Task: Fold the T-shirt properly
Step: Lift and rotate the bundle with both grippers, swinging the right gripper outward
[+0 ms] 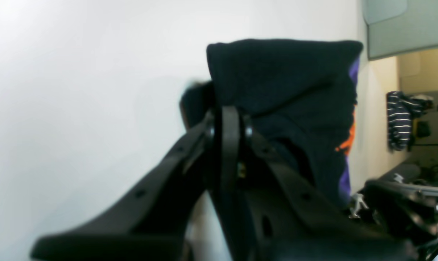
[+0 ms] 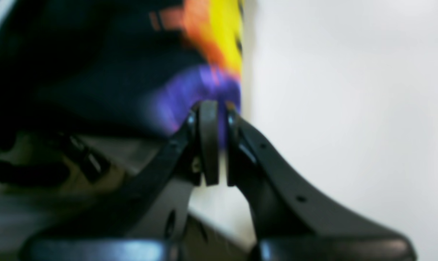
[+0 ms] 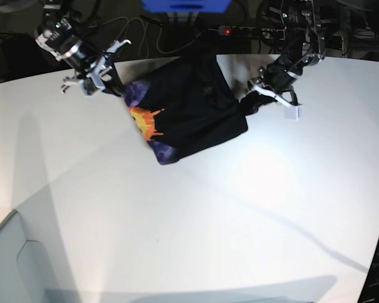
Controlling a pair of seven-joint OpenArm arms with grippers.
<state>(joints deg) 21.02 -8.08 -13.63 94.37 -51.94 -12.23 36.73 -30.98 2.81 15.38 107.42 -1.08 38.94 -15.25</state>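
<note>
The black T-shirt (image 3: 189, 107) is stretched between my two grippers over the far part of the white table (image 3: 208, 221). Its orange-yellow sun and purple print face left-front. My right gripper (image 3: 118, 90) is shut on the shirt's left edge. In the right wrist view its jaws (image 2: 213, 116) pinch the purple part of the print on the shirt (image 2: 114, 72). My left gripper (image 3: 249, 104) is shut on the right edge. In the left wrist view it (image 1: 228, 123) clamps black cloth of the shirt (image 1: 288, 90), which bunches above the jaws.
Cables and a power strip (image 3: 240, 30) run along the table's back edge. A grey panel (image 3: 12, 265) sits at the front left corner. A striped garment (image 1: 400, 119) hangs in the background of the left wrist view.
</note>
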